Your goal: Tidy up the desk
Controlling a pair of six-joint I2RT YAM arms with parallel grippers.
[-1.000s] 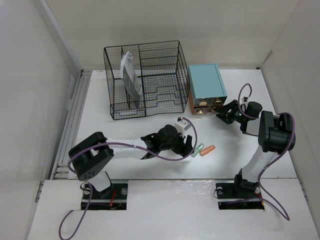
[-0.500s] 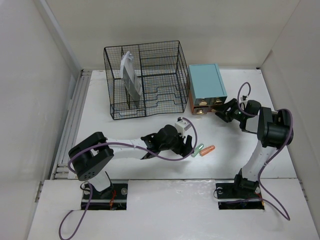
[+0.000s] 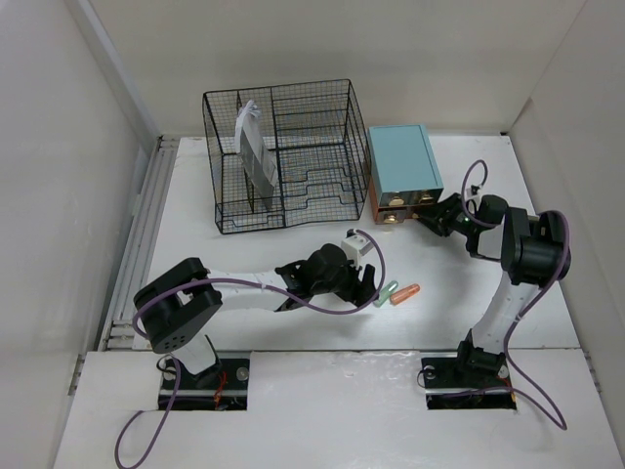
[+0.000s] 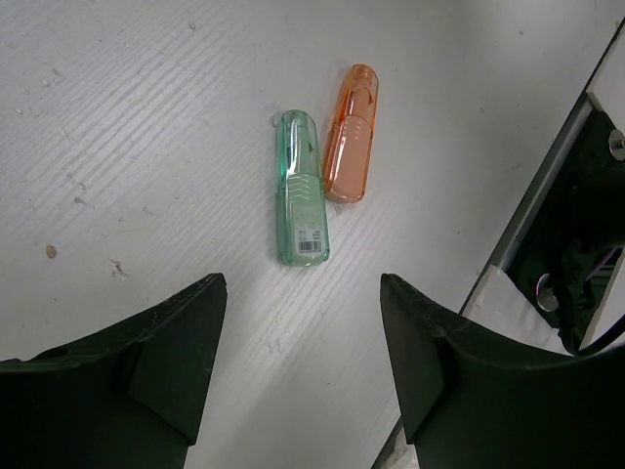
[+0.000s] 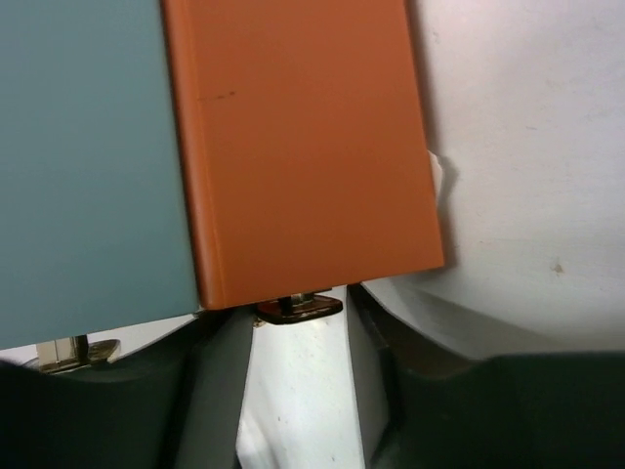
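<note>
Top external view: we see the desk point(image 3: 195, 264), a matte white tabletop between pale walls, beneath both arms. On it lie two see-through plastic cases with rounded ends, side by side: a green case point(image 4: 301, 191) with a white barcode label point(image 4: 311, 237), its print too small to read, and an orange case point(image 4: 350, 132). The left gripper point(image 4: 301, 322) hovers above them, fingers spread, empty. The right gripper point(image 5: 298, 381) flanks a small metal knob point(image 5: 298, 308) on the teal box point(image 5: 83, 166), beside its smooth orange side panel point(image 5: 303, 147); we cannot tell whether it grips.
</note>
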